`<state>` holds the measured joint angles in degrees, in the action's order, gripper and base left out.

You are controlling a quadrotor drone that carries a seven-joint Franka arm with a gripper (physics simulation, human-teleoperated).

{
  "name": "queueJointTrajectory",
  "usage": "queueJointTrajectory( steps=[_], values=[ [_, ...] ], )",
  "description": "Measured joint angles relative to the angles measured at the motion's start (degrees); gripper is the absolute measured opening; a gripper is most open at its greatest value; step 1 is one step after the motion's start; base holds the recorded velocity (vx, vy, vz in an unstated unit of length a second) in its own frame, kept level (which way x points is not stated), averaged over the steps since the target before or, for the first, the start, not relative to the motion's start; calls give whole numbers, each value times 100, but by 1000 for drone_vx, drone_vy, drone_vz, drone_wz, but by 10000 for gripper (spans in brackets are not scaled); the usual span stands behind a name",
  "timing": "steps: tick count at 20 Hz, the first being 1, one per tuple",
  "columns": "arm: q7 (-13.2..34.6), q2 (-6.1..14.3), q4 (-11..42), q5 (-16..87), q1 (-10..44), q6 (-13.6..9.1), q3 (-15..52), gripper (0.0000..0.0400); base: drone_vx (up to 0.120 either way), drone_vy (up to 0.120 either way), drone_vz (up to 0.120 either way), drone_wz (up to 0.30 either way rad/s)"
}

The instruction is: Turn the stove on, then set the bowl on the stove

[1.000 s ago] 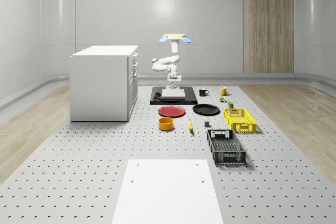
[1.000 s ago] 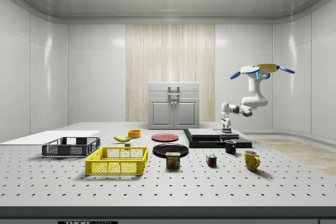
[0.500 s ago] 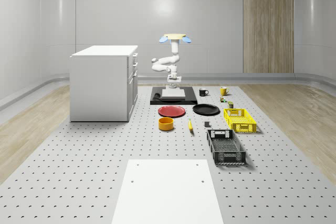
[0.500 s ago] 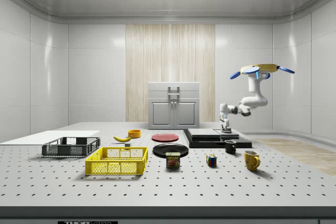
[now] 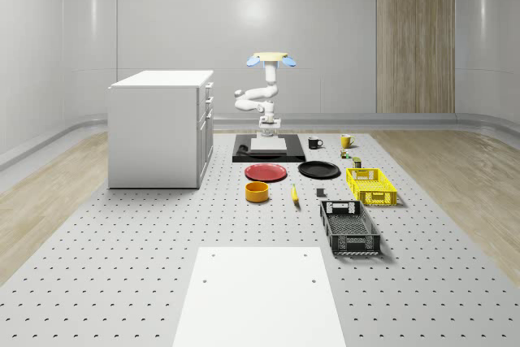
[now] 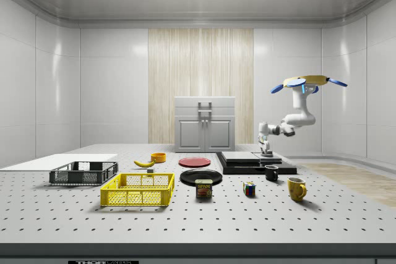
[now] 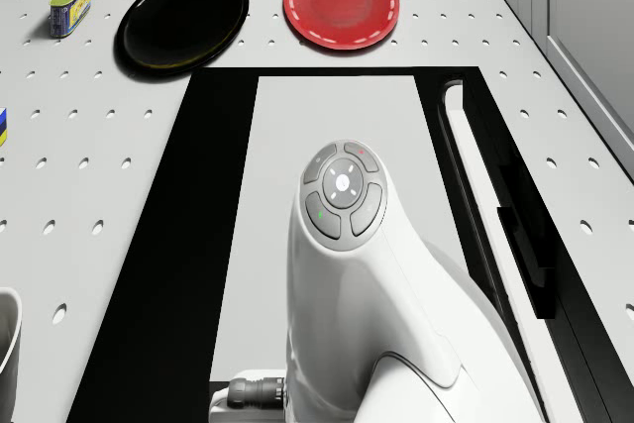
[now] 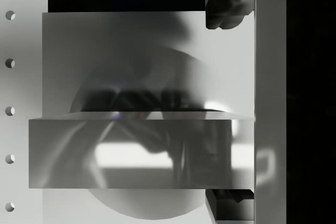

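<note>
Flat black stove with grey top plate (image 5: 268,147) at desk (image 5: 122,266) far end, beside white cabinet (image 5: 158,127). Orange round bowl (image 5: 257,192) well apart, near red plate (image 5: 266,172). Drone (image 5: 271,59) hovering over stove; tool (image 6: 266,151) just above plate, grip state unclear.

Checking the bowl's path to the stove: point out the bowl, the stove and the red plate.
bowl (image 5: 257,192): whole-scene view, orange side wall.
stove (image 5: 242,154): whole-scene view, black base.
red plate (image 5: 266,172): whole-scene view, centre.

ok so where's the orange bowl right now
The round orange bowl sits on the perforated table, just in front of the red plate in the whole-scene view, with the yellow banana to its right there.
</note>
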<state>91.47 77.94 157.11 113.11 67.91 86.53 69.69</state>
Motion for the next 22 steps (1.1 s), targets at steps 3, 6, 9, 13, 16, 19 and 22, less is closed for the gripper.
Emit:
queueJointTrajectory(
  steps=[3,6,9,13,16,19,22],
  values=[
    [66,20,-4,3,80,24,-10,400,0,0,0,0],
    [118,47,-8,-4,130,52,-13,400,0,0,0,0],
    [150,77,-12,-16,162,81,-12,400,0,0,0,0],
    [225,106,-13,-28,235,108,-11,400,0,0,0,0],
    [306,119,-13,-33,315,120,-11,400,0,0,0,0],
    [354,139,-15,-42,364,139,-9,400,0,0,0,0],
    [383,163,-17,-54,395,161,-6,400,0,0,0,0]
  ],
)
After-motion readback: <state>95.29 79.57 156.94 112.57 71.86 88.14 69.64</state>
